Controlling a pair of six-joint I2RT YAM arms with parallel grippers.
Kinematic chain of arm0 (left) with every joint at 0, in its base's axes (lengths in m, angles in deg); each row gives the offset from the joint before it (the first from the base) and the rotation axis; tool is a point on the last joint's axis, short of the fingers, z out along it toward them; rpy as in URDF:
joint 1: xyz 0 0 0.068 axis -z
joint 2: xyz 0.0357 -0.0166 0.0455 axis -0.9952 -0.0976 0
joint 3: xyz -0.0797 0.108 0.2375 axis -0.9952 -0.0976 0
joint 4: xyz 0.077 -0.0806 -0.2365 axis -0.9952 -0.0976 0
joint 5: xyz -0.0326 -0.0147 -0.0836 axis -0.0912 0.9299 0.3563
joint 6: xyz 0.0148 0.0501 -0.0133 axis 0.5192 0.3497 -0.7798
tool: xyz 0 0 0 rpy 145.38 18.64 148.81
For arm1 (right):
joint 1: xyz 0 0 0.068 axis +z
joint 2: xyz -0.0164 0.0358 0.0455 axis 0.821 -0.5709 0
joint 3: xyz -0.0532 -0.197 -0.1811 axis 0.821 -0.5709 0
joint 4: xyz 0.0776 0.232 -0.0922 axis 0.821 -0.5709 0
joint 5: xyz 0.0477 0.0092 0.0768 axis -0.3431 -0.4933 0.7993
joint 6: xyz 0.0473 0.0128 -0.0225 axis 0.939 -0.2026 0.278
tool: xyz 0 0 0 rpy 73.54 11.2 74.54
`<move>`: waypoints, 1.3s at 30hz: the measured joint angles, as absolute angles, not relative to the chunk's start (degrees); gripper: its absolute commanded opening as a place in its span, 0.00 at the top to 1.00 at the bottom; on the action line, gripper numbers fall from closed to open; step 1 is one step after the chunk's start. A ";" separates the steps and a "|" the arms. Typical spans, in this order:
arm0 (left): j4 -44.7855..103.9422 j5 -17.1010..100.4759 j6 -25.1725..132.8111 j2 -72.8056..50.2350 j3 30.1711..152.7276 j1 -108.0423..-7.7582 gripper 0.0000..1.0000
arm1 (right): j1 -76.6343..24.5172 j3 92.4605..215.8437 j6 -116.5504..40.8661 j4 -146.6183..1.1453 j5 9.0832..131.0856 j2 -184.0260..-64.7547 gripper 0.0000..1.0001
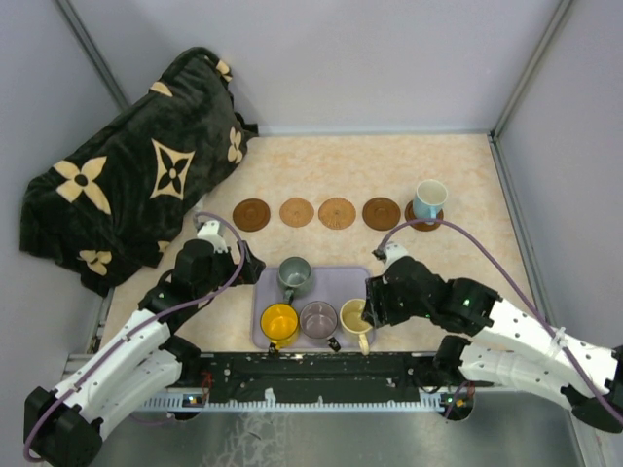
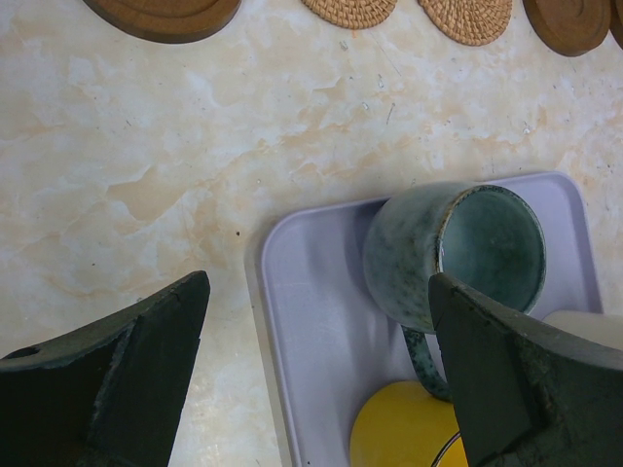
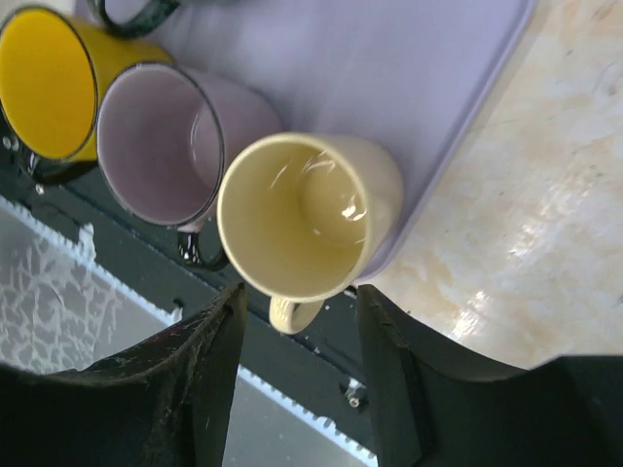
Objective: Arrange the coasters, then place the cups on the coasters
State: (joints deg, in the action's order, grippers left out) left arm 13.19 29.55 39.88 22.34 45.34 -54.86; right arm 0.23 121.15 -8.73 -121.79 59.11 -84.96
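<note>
Five brown coasters lie in a row across the table; four are bare (image 1: 251, 214) (image 1: 297, 211) (image 1: 337, 212) (image 1: 381, 212). On the fifth, at the right end, stands the light blue cup (image 1: 429, 199). The lavender tray (image 1: 331, 282) holds the grey-green cup (image 1: 294, 275), yellow cup (image 1: 279, 324), purple-grey cup (image 1: 318, 319) and cream cup (image 1: 355, 316). My left gripper (image 2: 319, 287) hangs open over the tray's left rim (image 2: 311, 321), its right finger beside the grey-green cup (image 2: 458, 253). My right gripper (image 3: 300, 297) is open, with the handle of the cream cup (image 3: 302, 214) beyond and below its fingers, untouched.
A dark flower-patterned blanket (image 1: 127, 185) is heaped at the back left. Grey walls close in the table on three sides. A black rail (image 1: 321, 375) runs along the near edge, just in front of the tray's front cups.
</note>
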 measured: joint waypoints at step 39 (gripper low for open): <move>12.75 31.58 39.86 22.34 43.86 -54.86 0.00 | 21.67 118.70 11.18 -119.71 48.97 -109.96 0.61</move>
